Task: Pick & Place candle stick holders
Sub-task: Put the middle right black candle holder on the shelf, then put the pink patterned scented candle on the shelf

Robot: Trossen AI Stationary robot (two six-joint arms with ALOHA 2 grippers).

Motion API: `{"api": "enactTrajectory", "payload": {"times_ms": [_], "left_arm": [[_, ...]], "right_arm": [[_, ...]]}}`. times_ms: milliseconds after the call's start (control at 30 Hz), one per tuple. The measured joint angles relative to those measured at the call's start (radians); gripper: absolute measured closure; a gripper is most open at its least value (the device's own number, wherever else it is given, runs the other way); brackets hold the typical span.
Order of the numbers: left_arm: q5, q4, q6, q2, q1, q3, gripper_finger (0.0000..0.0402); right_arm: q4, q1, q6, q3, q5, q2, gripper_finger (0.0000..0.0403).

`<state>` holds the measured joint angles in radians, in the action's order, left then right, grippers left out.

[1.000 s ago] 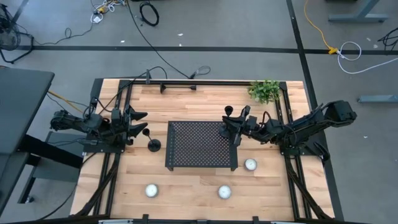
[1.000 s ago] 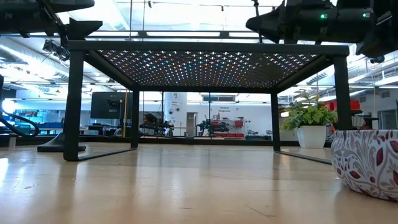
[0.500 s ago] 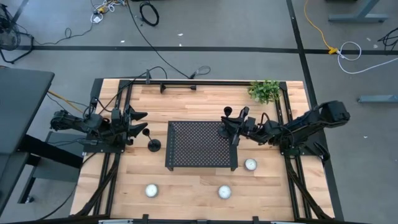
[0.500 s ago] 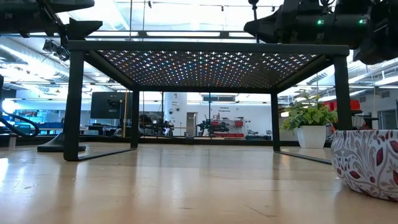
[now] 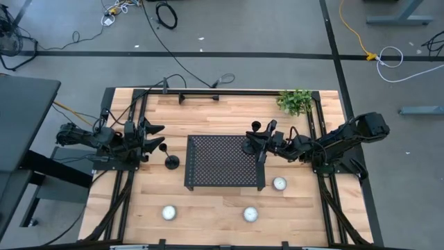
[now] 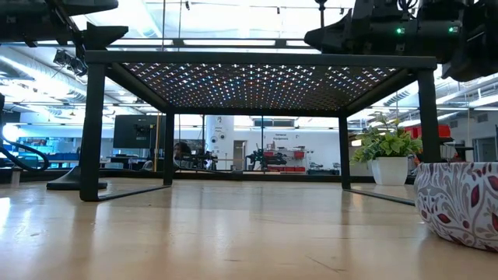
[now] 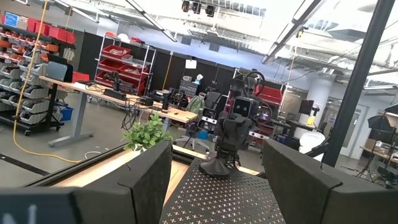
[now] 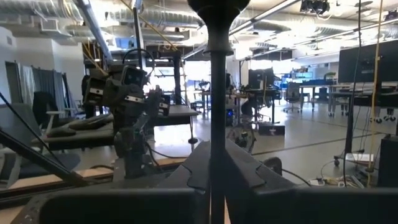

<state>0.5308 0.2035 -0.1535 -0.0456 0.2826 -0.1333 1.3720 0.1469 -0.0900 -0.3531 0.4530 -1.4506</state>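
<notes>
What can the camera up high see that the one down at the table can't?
Only the high view shows the tabletop from above: three small round candles near the front, a candle holder standing left of the tray, another near the right tool, and the left tool waiting at the left.

Only the low view shows the patterned pot close up and the room behind.

Both show the black tray with holes, the green plant and the arms.
</notes>
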Motion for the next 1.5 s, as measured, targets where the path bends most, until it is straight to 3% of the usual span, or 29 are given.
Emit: {"api": "enactTrajectory", "payload": {"times_ms": [367, 1067, 1267, 1500], "left_arm": [[0.0, 0.0, 0.0, 0.0, 0.0, 0.0, 0.0149], [0.0, 0.0, 0.0, 0.0, 0.0, 0.0, 0.0149], [0.0, 0.0, 0.0, 0.0, 0.0, 0.0, 0.0149], [0.0, 0.0, 0.0, 0.0, 0.0, 0.0, 0.0149]], "right_arm": [[0.001, 0.027, -0.027, 0.0, 0.001, 0.0, 0.0355], [0.004, 0.027, 0.001, 0.0, 0.001, 0.0, 0.0108], [0.004, 0.027, -0.001, 0.0, 0.001, 0.001, 0.0071], [0.0, 0.044, -0.035, 0.0, 0.003, 0.011, 0.0064]]}}
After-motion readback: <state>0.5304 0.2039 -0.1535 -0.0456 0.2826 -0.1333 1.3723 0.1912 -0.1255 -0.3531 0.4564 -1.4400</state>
